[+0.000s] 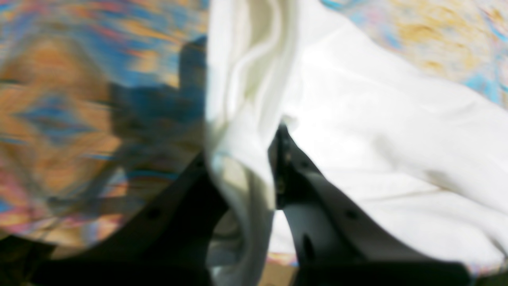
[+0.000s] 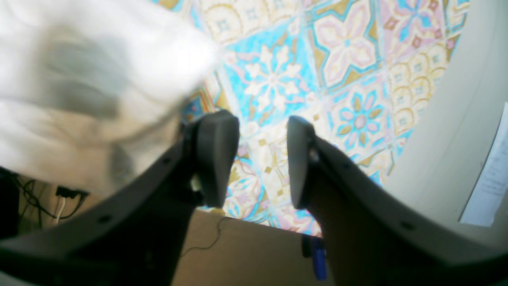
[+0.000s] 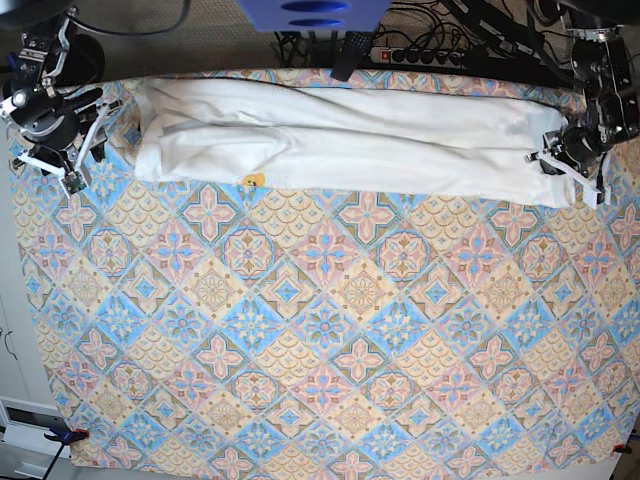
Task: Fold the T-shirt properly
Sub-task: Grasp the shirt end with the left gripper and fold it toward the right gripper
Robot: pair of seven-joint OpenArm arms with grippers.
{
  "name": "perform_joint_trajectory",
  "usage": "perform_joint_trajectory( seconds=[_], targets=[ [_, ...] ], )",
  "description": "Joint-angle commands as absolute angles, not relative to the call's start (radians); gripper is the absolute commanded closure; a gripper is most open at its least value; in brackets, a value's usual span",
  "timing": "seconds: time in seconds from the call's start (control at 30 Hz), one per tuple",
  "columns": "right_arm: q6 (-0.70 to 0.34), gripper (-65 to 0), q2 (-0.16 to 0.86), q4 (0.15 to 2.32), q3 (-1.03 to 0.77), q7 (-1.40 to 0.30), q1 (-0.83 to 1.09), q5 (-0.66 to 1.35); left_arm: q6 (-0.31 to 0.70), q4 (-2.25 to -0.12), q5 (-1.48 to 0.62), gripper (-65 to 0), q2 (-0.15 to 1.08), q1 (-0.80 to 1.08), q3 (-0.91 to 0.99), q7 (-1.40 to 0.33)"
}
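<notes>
The white T-shirt (image 3: 340, 140) lies folded into a long strip along the far edge of the table, and a small yellow bit of print shows at its near edge. At the strip's right end in the base view, my left gripper (image 3: 562, 165) is shut on the cloth. Up close, a bunched fold of T-shirt (image 1: 242, 119) is pinched between the left gripper's (image 1: 240, 163) black fingers. My right gripper (image 3: 70, 160) hovers just off the strip's left end. The right gripper (image 2: 258, 159) is open over the tiled cloth with nothing between its fingers, and the T-shirt (image 2: 79, 71) lies to its upper left.
A patterned tablecloth (image 3: 320, 330) covers the whole table. A power strip and cables (image 3: 430, 50) run behind the far edge, beside a blue object (image 3: 310, 12). A white cabinet (image 3: 10, 330) stands at the left. The table edge and floor cables (image 2: 59, 198) show below the right gripper.
</notes>
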State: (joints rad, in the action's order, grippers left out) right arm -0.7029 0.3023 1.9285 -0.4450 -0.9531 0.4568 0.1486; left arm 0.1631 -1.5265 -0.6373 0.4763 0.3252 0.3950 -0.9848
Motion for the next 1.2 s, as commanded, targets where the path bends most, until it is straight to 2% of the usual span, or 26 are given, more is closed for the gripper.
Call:
perform_joint_trajectory(
  seconds=[0.0,0.2,0.33,0.47,0.8,1.17],
  targets=[
    [-0.698,-23.4,0.318,1.948,-0.452,-0.941,0.455,0.156,0.168,-1.541,-0.631,-1.5,0.495,0.311,0.409,-0.970],
    [-0.698,-23.2,0.318,1.948,-0.452,-0.941,0.455,0.156,0.188,-1.604,-0.615,-1.4,0.487,0.323,0.407,-0.974],
    [-0.698,-23.2,0.318,1.946,-0.453,-0.941,0.455,0.156,0.194,-1.758,-0.611,-1.5,0.407,0.387,0.404,-0.977],
    [-0.698,-23.2,0.318,1.946,-0.453,-0.941,0.455,0.156,0.194,-1.870,-0.611,-1.5,0.343,0.410,0.323,-1.012],
    [-0.698,-23.2,0.318,1.946,-0.458,-0.941,0.455,0.156,0.191,-1.882,-0.602,-1.5,0.168,0.407,0.186,-1.033],
    [-0.698,-23.2,0.318,1.948,-0.458,-0.941,0.455,0.156,0.186,-1.865,-0.526,-1.8,0.088,0.381,0.125,-1.032]
  ],
)
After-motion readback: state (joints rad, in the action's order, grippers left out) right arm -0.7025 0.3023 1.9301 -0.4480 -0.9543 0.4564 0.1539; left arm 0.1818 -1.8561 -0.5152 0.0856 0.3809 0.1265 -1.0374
